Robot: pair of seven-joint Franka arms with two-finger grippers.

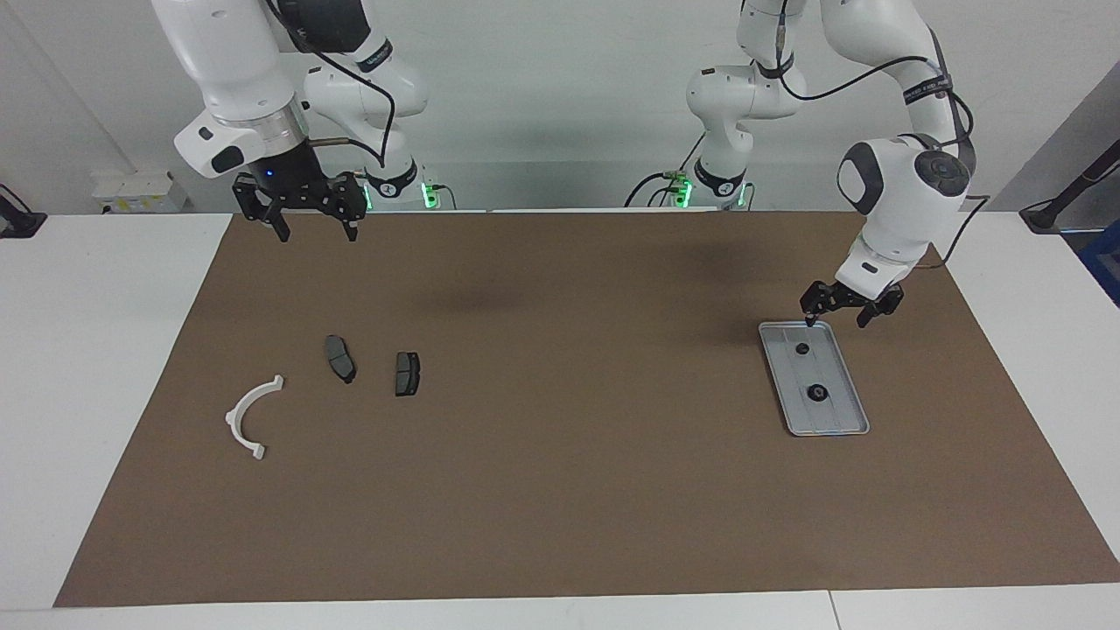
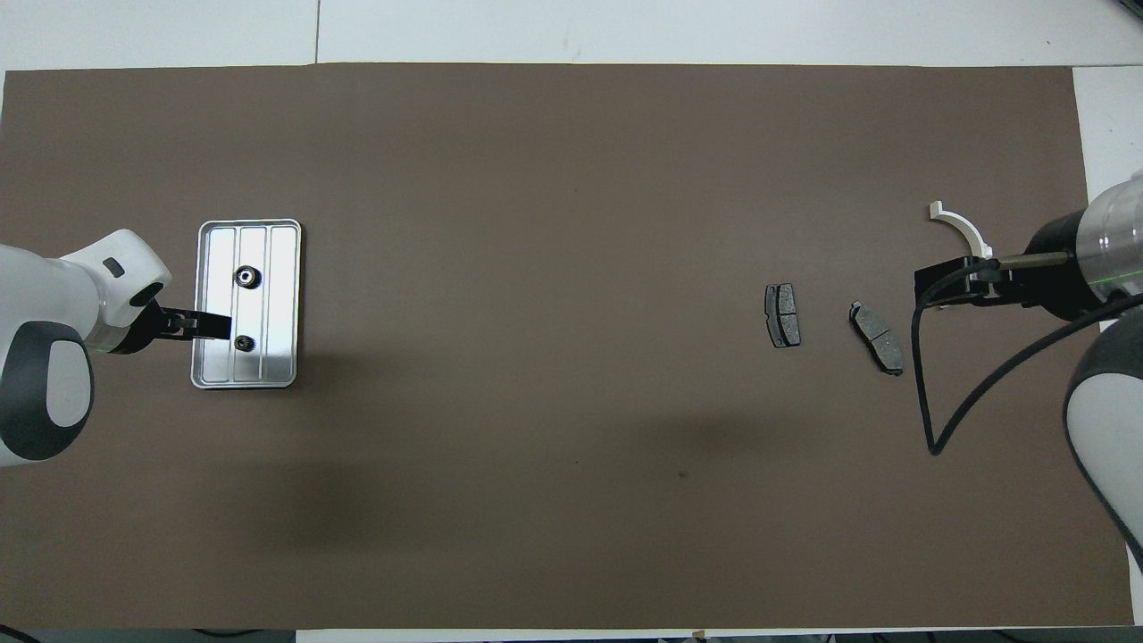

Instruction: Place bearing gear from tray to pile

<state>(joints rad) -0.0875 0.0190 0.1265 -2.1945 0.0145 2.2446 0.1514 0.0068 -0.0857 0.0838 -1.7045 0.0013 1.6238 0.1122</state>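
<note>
White counter (image 1: 114, 367) carrying a brown rectangular mat (image 1: 560, 455). Flat silver-grey metal tray (image 1: 843, 394) with raised rim and lengthwise ridges lies directly below the left hand (image 1: 838, 313), its long axis running away from the robots. The left hand hangs low over the tray's nearer end, fingers apart, holding nothing. The right hand (image 1: 316, 229) waits raised over the mat's edge at its own end, fingers apart and empty.

The pile sits out from the right hand, well apart from the left hand: a white semicircular plastic bracket (image 1: 252, 416) and two dark grey brake pads (image 1: 340, 358) (image 1: 407, 373).

Two small dark round parts lie flat in the tray: the smaller black part (image 1: 802, 349), just under the left hand's fingertips, and the toothed bearing gear (image 1: 818, 393), farther along the tray. Being round, the gear shows no long axis; its bore points upward.

Risk, as judged: the hand stands over the smaller part, so closing here may take the wrong item; a fingertip catching the rim could shift the tray.
</note>
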